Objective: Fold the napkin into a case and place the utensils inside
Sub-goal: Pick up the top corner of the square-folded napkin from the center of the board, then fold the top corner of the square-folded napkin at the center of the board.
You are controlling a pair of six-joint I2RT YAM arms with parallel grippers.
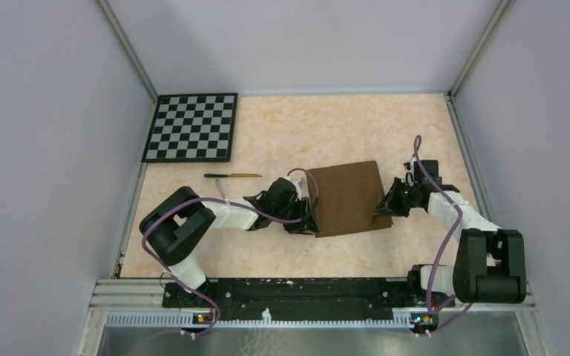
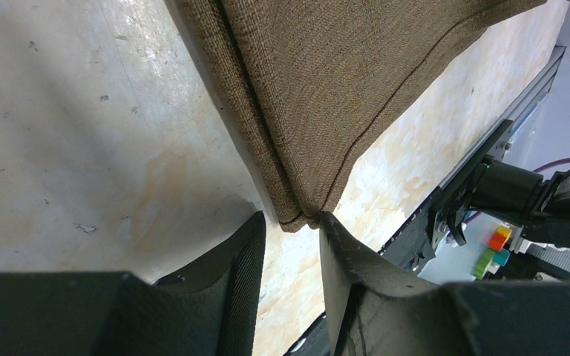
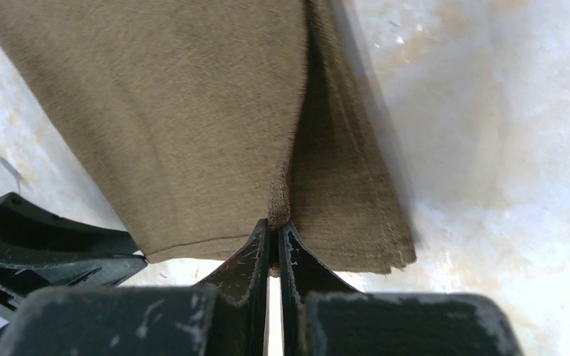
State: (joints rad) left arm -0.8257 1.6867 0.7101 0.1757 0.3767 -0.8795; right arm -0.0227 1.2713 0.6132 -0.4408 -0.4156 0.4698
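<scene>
The folded brown napkin lies flat between the 2 grippers. The right gripper pinches a fold at its right edge. The left gripper stands spread, with the napkin's near-left corner between its fingertips.

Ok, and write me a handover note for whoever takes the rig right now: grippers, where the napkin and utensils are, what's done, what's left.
Left gripper: open, one finger on each side of the near left corner of the napkin, not clamped.
Right gripper: shut on the napkin's right edge, pinching a small ridge of cloth.
Napkin: in the middle of the table, folded over in layers but broad, not yet a narrow case.
Knife: lying left of the napkin, just below the checkerboard. I cannot pick out the second utensil.
Left to do: finish the folds, then put the utensils inside.
</scene>
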